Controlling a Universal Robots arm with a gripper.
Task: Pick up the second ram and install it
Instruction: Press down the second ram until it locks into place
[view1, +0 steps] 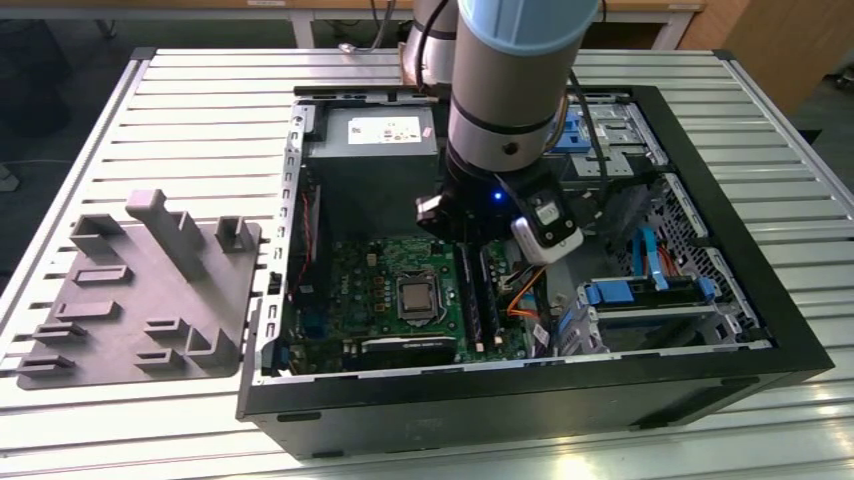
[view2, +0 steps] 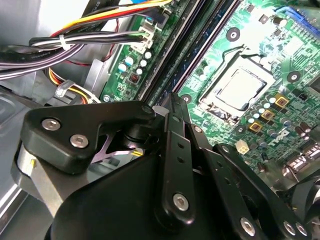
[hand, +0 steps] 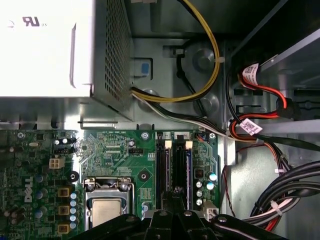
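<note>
- Exterior view: the silver-and-blue robot arm reaches down into the open black metal computer case (view1: 534, 385), which lies on the ribbed aluminium table (view1: 200, 100). Its black gripper (view1: 477, 243) is low over the long black plastic memory slots (view1: 478, 295) on the green motherboard (view1: 374, 290). A grey moulded plastic fixture (view1: 134, 295) sits well apart at this view's left.
- Second wrist view: the gripper (view2: 172, 100) has its black linkage arms drawn together to a narrow tip. It looks clenched, though whether it is pinching anything I can't make out. Just beyond the tip, the thin blue memory stick (view2: 202, 47) runs lengthwise in its slot, beside the square silver processor (view2: 242, 87).
- First wrist view: the blue stick (hand: 189, 170) stands on edge, its long axis parallel to the neighbouring slots. One end points toward the yellow cable loop, and the other ends beside the gripper (hand: 175, 192).
</note>
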